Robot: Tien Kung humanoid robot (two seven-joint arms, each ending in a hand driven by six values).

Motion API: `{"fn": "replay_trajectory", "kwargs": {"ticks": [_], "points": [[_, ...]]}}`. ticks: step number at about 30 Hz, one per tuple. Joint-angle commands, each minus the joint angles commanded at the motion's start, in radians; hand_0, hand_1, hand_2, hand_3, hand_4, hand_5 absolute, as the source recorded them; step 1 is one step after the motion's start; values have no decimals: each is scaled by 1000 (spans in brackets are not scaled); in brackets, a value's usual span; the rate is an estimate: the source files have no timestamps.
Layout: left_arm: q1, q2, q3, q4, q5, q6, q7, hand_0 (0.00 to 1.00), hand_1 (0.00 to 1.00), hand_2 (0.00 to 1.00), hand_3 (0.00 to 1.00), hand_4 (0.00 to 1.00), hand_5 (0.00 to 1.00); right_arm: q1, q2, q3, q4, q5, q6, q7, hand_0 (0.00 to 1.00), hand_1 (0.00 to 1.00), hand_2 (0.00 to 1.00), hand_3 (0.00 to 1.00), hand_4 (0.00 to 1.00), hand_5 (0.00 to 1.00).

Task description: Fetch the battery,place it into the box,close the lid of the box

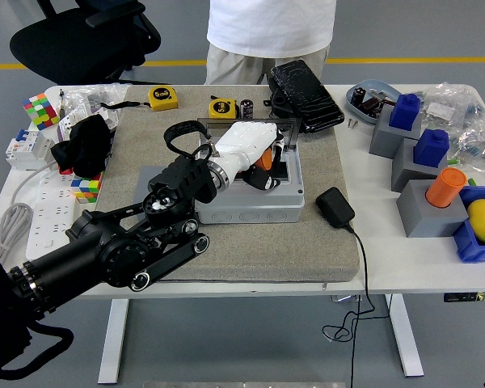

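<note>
My left hand (261, 171) reaches from the lower left over the open grey box (250, 204) on the grey mat. Its fingers are curled around an orange cylinder (264, 159), held just above the box's inside, near its right end. The box's clear lid (289, 133) stands upright at the back edge. My white palm and forearm hide most of the box's opening. A small dark cylinder (247, 108) stands behind the box, beside a yellow tape measure (222, 107). My right arm is out of view.
A person in a white shirt (271, 24) stands at the far side, hands not visible. A black charger (334, 206) and its cable lie right of the box. A black case (305, 93) is behind it. Grey blocks (424, 214) with coloured pieces stand at the right.
</note>
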Motion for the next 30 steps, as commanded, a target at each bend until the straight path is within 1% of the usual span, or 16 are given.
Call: {"fn": "replay_trajectory", "kwargs": {"ticks": [5,6,11,12,17,18,23,24,29,30], "points": [[-11,0,17,10,-2,0,-1,233,180,186,415,949,26,0,0,-5,0,1,0,0,503,621,662,562,946,516],[-12,0,17,11,-3,1,-3,274,278,268,469,990,78,0,0,-6,0,1,1,0,503,621,660,562,946,516],[-14,0,6,9,-3,9,-20,274,278,268,469,990,78,2,-1,-9,0,0,1,0,503,621,660,562,946,516],[-15,0,6,10,-2,11,-23,331,511,401,639,998,254,2,-1,-8,0,0,1,0,503,621,660,562,945,517],[-15,0,9,12,3,17,-34,331,511,401,639,998,254,2,0,-7,0,-1,1,0,503,621,660,562,945,517],[-15,0,9,13,3,17,-35,353,576,483,703,998,314,2,-1,-6,0,-1,1,0,504,621,660,562,946,515],[-11,0,10,15,4,13,-42,353,576,483,703,998,314,0,0,-7,-1,1,2,0,504,621,660,562,946,515],[-10,0,8,14,4,15,-46,633,782,742,825,998,350,0,0,-7,-1,0,2,0,503,621,660,562,946,515],[0,0,-9,-10,-5,24,-57,633,782,742,825,998,350,0,1,-1,0,-2,1,1,503,621,660,562,946,515],[3,0,-13,-17,-8,25,-58,614,768,754,832,998,381,0,1,0,0,-2,1,2,504,620,660,562,946,514]]}}
